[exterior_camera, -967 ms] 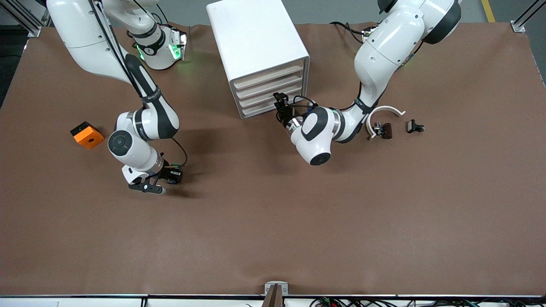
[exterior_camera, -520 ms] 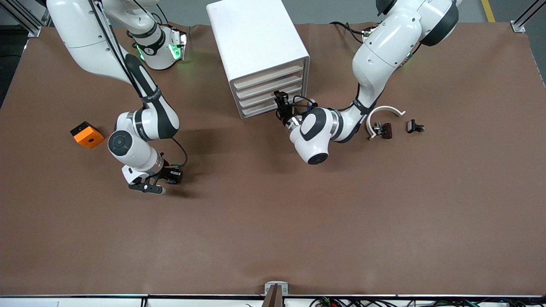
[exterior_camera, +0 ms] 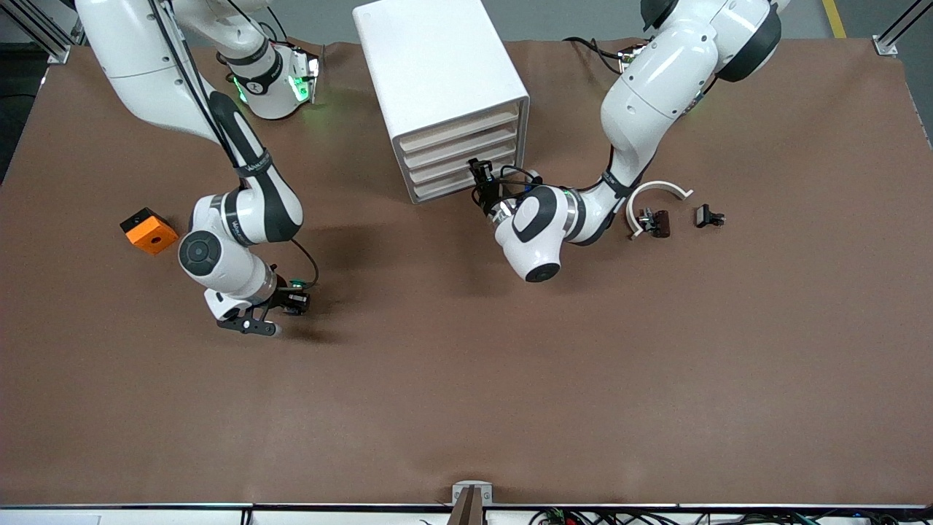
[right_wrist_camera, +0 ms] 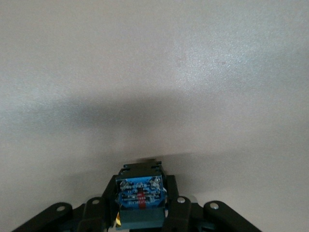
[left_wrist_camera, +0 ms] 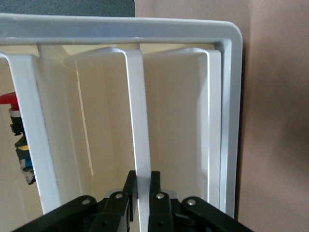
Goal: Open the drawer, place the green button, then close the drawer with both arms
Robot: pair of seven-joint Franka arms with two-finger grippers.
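Your right pincer [right_wrist_camera: 140, 212] pinches the button [right_wrist_camera: 139, 193] by its blue-grey block just above the table [exterior_camera: 466, 379], near the orange cube [exterior_camera: 149, 230]. It looks light, stiff and small, so hold the flat block sides, not the round cap. Your left pincer [left_wrist_camera: 141, 200] is pressed onto a drawer front [left_wrist_camera: 137, 121] of the white cabinet [exterior_camera: 437, 73].

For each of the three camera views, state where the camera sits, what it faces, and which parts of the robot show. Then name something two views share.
Front view: high across the table, facing both arms, the white drawer cabinet and the orange cube.
Left wrist view: on the left arm's wrist, facing the cabinet's drawer handle, pinched by the left gripper.
Right wrist view: on the right arm's wrist, facing the table; the right gripper holds the button.
Shared: the cabinet appears in the front and left wrist views.
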